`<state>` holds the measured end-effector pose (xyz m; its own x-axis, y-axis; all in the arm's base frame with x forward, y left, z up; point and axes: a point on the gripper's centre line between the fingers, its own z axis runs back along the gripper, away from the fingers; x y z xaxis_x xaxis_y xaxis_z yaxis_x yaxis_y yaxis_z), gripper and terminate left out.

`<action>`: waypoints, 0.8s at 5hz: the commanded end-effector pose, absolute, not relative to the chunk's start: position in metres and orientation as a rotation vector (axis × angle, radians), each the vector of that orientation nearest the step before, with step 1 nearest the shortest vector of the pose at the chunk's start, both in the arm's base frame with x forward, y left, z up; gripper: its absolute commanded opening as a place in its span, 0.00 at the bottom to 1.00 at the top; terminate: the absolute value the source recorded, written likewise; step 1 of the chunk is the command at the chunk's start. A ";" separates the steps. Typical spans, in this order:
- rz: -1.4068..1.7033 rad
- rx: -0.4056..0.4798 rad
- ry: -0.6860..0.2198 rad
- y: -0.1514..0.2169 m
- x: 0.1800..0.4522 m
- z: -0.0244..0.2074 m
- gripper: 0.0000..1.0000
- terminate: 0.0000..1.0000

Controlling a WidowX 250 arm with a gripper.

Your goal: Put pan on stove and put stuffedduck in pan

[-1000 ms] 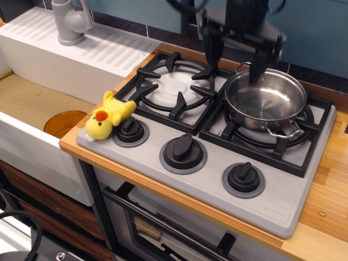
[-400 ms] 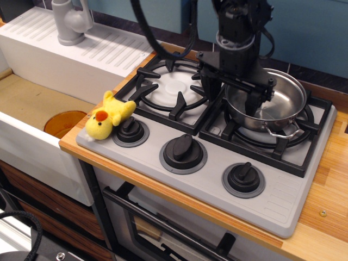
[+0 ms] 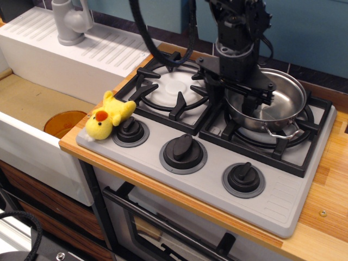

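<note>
The shiny steel pan sits on the right burner grate of the grey stove. My gripper is down at the pan's left rim. Its fingers are spread, one outside the rim by the gap between the burners, one inside the pan. It looks open and holds nothing. The yellow stuffedduck lies at the stove's front left corner, touching the left knob, far left of the gripper.
The left burner grate is bare. Two more knobs stand along the stove's front. A white sink with an orange disc lies to the left, a grey faucet behind it. Wooden counter edges the stove on the right.
My gripper has come down from above the pan's far left rim to straddle the pan's left rim. The pan and the duck have not moved.
</note>
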<state>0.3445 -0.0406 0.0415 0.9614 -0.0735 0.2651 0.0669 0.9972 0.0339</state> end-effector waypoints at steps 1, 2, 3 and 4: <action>-0.123 0.014 -0.286 -0.037 0.355 0.066 0.00 0.00; -0.124 0.025 -0.273 -0.035 0.355 0.075 0.00 0.00; -0.118 0.054 -0.268 -0.035 0.354 0.089 0.00 0.00; -0.109 0.097 -0.242 -0.032 0.350 0.118 0.00 0.00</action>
